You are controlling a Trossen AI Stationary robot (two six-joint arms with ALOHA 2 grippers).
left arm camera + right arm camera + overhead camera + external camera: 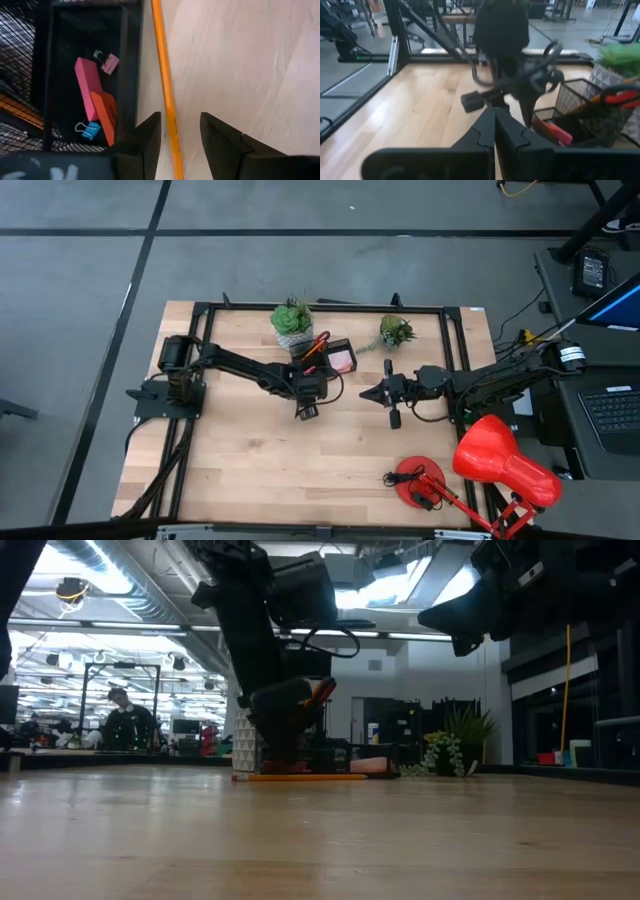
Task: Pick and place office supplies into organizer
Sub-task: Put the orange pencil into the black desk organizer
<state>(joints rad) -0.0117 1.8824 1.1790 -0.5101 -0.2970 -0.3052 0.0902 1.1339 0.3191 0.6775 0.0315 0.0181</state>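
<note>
Inside the organizer lie a pink eraser, an orange eraser and clips. Beside it, the left gripper hangs spread over a pencil on the surface. Farther off, the right gripper is pressed together.

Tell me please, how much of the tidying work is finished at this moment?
Done: the organizer already holds a pink eraser, an orange eraser and two small clips, and the scissors stand in it.
In hand: nothing is held. The left gripper is open over an orange pencil lying on the table beside the organizer.
Left: that pencil at least. The right gripper waits shut, away from the organizer.
</note>
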